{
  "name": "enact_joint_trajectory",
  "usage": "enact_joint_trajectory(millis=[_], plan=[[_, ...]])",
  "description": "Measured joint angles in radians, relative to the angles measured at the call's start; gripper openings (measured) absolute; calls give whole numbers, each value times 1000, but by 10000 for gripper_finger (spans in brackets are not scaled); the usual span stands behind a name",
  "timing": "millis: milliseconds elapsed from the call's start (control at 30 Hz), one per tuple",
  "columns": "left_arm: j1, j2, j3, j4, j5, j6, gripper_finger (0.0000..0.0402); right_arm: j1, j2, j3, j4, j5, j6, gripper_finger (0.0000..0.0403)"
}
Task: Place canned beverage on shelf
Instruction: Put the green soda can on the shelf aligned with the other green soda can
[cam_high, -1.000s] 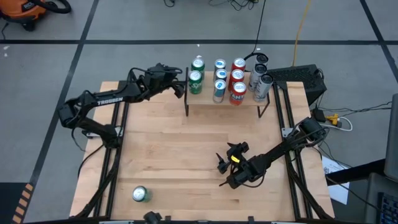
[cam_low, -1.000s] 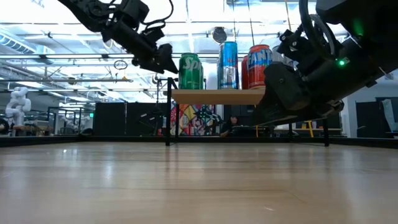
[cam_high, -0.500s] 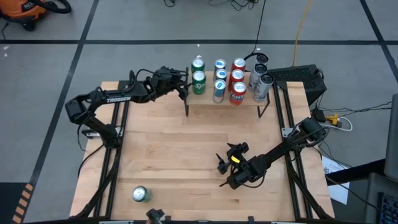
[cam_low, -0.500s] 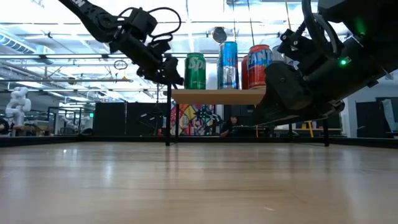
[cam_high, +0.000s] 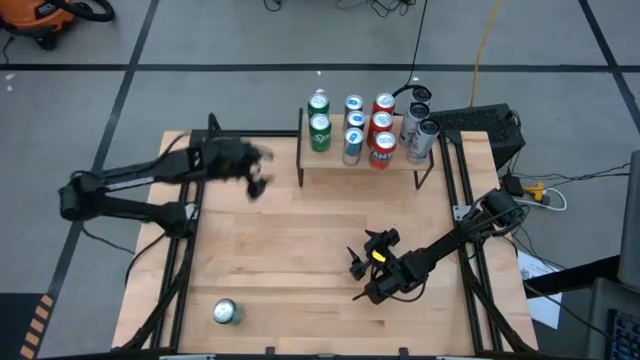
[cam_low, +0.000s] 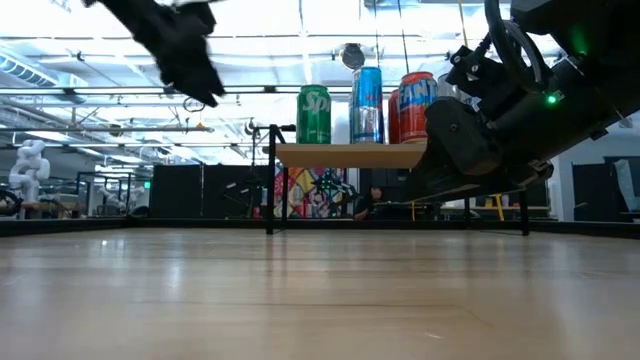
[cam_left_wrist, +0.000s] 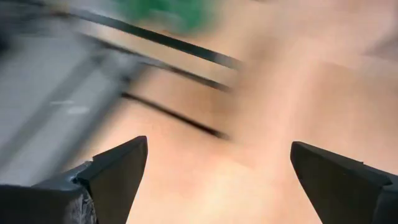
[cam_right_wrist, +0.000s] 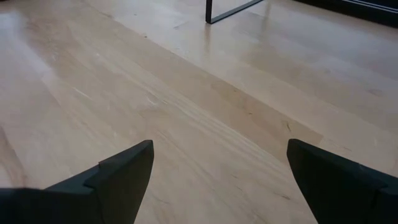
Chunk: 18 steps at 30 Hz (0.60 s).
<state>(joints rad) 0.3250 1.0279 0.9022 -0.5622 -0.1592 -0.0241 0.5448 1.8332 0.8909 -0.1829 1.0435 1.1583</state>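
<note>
Left arm reaches in from the worktop's (cam_high: 300, 250) left edge. Left hand (cam_high: 255, 183) is empty, fingers (cam_left_wrist: 118, 171) spread wide, held above the wood just left of the shelf (cam_high: 360, 165), apart from it. In the low view the left hand (cam_low: 195, 80) hangs high, clear of the shelf's (cam_low: 350, 155) left support.

Near the front left corner one green can (cam_high: 225, 312) lies on the worktop, well apart from both hands.

Shelf stands at the back centre. On it, left to right: two green cans (cam_high: 318, 125), three blue cans (cam_high: 353, 128), three red cans (cam_high: 381, 130). Low view shows a green can (cam_low: 313, 114), a blue can (cam_low: 367, 104) and a red can (cam_low: 417, 106) upright on the board. Three silver cans (cam_high: 418, 125) stand at the shelf's right end; cannot tell whether they rest on the board or just beside it.

Right arm comes in from the right edge. Right hand (cam_high: 362, 262) is low over the worktop, front centre-right, fingers (cam_right_wrist: 121, 180) wide apart, nothing between them; bare wood beneath in the right wrist view.
</note>
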Motion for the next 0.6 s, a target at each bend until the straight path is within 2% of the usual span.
enact_joint_trajectory(millis=[67, 133, 300, 367, 467, 600], plan=[[-124, -54, -56, -2, 57, -87, 395, 0, 0, 0, 0, 0, -3, 359], [-277, -98, -115, -4, 62, -185, 395, 0, 0, 0, 0, 0, -4, 359], [-690, -139, -191, 0, -111, -506, 395, 0, 0, 0, 50, 0, -54, 359], [-845, -118, -191, 15, -196, -630, 395, 0, 0, 0, 85, 0, -91, 359], [-1052, -53, -186, 90, -273, -722, 395, 0, 0, 0, 129, 0, -139, 359], [-1221, 70, -139, 100, -306, -784, 395, -7, 0, 0, 196, -2, -208, 359]])
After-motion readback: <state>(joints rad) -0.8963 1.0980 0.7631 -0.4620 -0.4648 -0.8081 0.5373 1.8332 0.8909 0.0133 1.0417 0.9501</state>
